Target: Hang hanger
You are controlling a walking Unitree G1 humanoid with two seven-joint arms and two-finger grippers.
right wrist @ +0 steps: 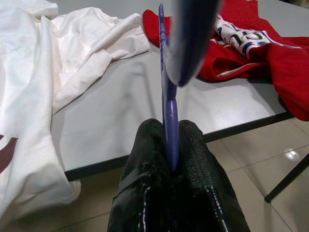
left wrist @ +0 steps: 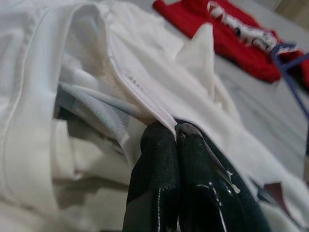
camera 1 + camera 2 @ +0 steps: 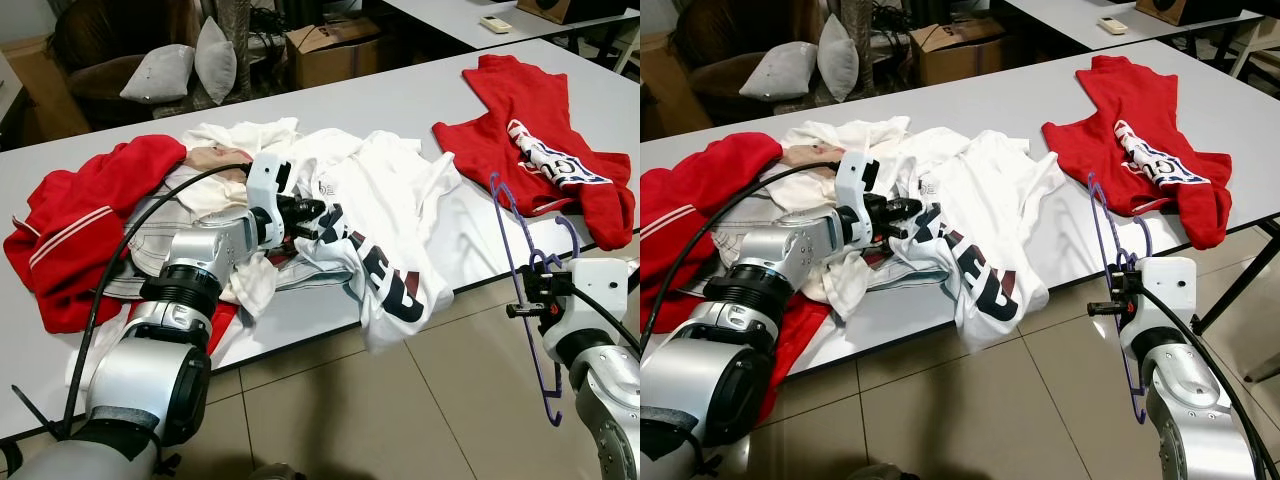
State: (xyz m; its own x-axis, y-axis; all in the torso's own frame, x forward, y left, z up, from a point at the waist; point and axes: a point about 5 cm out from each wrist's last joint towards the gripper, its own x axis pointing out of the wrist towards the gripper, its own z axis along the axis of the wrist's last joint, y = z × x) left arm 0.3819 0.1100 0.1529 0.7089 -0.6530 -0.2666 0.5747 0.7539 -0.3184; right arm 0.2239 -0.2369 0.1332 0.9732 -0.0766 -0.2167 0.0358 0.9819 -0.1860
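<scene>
The right gripper grips a purple hanger upright, just off the table's front edge. On the table, the left gripper pinches a white shirt.

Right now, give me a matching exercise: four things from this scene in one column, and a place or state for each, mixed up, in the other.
Things:
1. hanger
2. white shirt
3. red jersey
4. box

Places or states:
A. on the floor behind the table
B. pinched by the left gripper
C. spread flat on the table's right part
D. clamped upright in the right gripper

Pairs: 1-D, 2-B, 3-C, 4-A
</scene>
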